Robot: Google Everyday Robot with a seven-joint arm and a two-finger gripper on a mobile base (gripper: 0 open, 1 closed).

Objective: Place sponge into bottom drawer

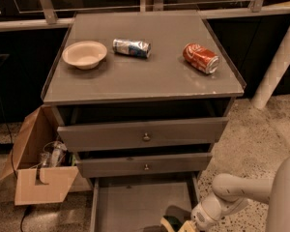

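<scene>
At the bottom edge of the frame the gripper [182, 226] sits right against the sponge [170, 222], over the front right of the open bottom drawer [133, 204]; whether it is clamped on the sponge or loose, I cannot tell. This close to the drawer's right wall [195, 192], the sponge may catch the rim and tumble onto the speckled floor [261, 129]. On lifting away, the arm [241, 190] could knock the middle drawer [111, 167] above.
</scene>
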